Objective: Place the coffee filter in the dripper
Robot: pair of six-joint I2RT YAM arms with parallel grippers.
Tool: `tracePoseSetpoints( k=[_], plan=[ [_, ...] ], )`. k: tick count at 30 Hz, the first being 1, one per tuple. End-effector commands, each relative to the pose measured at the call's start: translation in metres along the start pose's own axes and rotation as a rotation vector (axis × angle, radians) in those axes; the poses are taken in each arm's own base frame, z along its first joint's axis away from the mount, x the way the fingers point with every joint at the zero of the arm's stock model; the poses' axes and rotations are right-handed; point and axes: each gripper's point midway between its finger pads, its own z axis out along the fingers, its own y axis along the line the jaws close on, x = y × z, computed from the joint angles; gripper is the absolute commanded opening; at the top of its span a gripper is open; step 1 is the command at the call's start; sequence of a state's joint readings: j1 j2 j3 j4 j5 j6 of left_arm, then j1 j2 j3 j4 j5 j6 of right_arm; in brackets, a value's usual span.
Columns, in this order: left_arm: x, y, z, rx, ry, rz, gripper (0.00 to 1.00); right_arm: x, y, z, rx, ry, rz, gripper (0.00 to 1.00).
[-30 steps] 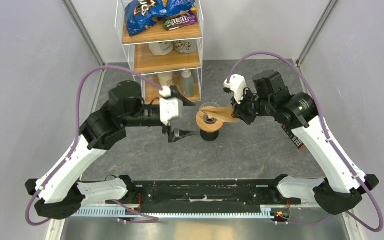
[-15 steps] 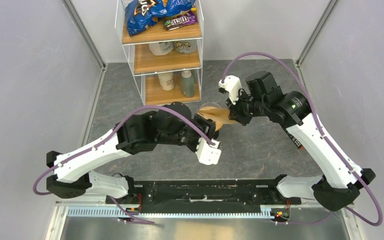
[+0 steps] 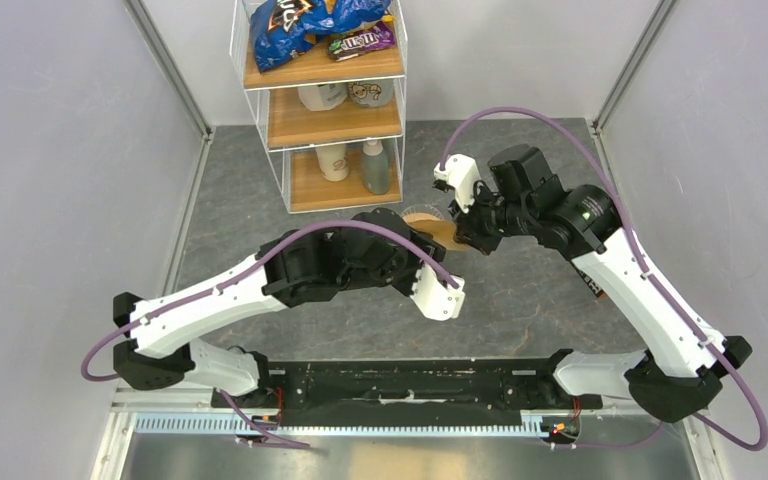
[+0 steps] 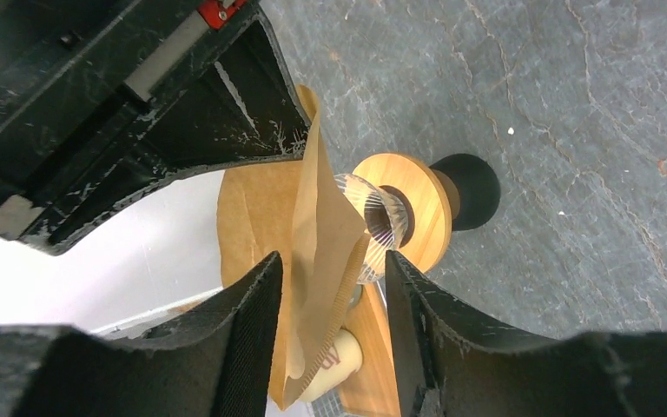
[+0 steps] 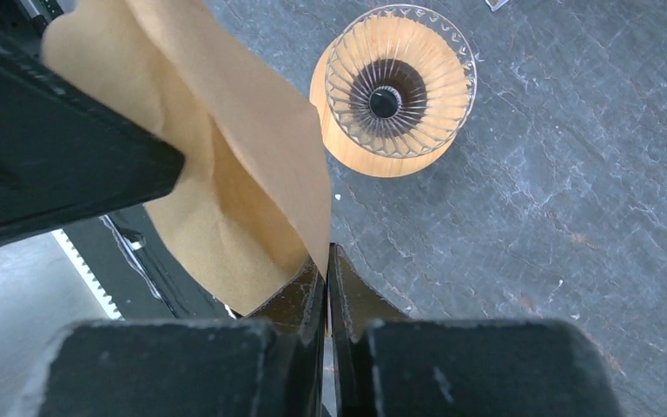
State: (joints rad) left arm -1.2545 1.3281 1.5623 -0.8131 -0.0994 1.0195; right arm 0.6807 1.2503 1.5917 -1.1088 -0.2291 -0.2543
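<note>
On the grey table [image 3: 520, 310], with the white wire rack [image 3: 330, 125] at its 11 o'clock, the biggest change is the left arm [image 3: 260, 290]. A second ago it was folded back at 9 o'clock of the dripper. It has since swung in from 7 o'clock, wrist rolled over, to meet the right arm [image 3: 640, 280], which reaches in from 4 o'clock and has barely shifted. The dripper [image 5: 395, 87] stands upright and empty near the table's middle. The coffee filter [image 5: 226, 165] hangs in the air just beside it, with the glass cone at about 2 o'clock of the paper in the right wrist view, and no part of it is in the cone yet. The right gripper [image 5: 326, 261] is clenched on the filter's lower corner. The left gripper [image 4: 330, 269], wide apart a second ago, has narrowed to straddle the paper, jaws parted and not yet pressing. This looks like a second hold being set up, to spread or steady the filter before lowering it.
</note>
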Motion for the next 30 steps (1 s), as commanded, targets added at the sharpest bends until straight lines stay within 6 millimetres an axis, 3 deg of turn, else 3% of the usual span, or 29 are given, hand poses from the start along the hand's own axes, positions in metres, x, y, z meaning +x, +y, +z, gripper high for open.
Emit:
tracePoseSetpoints(
  k=[1, 3, 5, 7, 8, 11, 12, 13, 18, 19, 24, 30],
  plan=[
    [0.002, 0.012, 0.004, -0.051, 0.038, 0.012, 0.51, -0.003, 0.008, -0.012, -0.018, -0.034, -0.017, 0.10],
    [0.004, 0.010, 0.007, -0.040, 0.052, 0.018, 0.43, -0.003, 0.009, -0.014, -0.019, -0.038, -0.019, 0.11],
    [0.003, 0.007, 0.008, -0.016, 0.044, 0.021, 0.28, -0.005, 0.009, -0.016, -0.016, -0.050, -0.019, 0.14],
    [0.000, 0.005, 0.008, -0.005, 0.026, 0.024, 0.06, -0.010, 0.008, -0.017, -0.011, -0.065, -0.015, 0.15],
    [-0.002, 0.004, 0.009, 0.000, 0.019, 0.025, 0.03, -0.013, 0.008, -0.018, -0.008, -0.071, -0.011, 0.18],
    [-0.005, 0.004, 0.010, 0.007, 0.004, 0.031, 0.02, -0.021, 0.007, -0.018, -0.011, -0.084, -0.003, 0.16],
    [-0.006, 0.004, 0.010, 0.009, -0.001, 0.028, 0.02, -0.023, 0.007, -0.017, -0.011, -0.088, -0.002, 0.03],
    [-0.006, 0.003, 0.010, 0.011, -0.004, 0.024, 0.02, -0.024, 0.006, -0.016, -0.012, -0.089, -0.003, 0.00],
    [-0.006, -0.005, 0.011, 0.041, -0.011, 0.004, 0.02, -0.025, 0.014, -0.011, -0.063, -0.090, -0.008, 0.00],
    [-0.007, -0.004, 0.010, 0.035, -0.014, 0.004, 0.02, -0.026, 0.017, -0.011, -0.080, -0.093, -0.009, 0.02],
    [-0.009, -0.001, 0.004, 0.012, -0.035, 0.023, 0.02, -0.028, 0.027, -0.012, -0.143, -0.096, -0.006, 0.31],
    [-0.014, 0.002, -0.001, -0.002, -0.064, 0.028, 0.02, -0.025, 0.032, -0.004, -0.183, -0.066, 0.007, 0.37]
  ],
)
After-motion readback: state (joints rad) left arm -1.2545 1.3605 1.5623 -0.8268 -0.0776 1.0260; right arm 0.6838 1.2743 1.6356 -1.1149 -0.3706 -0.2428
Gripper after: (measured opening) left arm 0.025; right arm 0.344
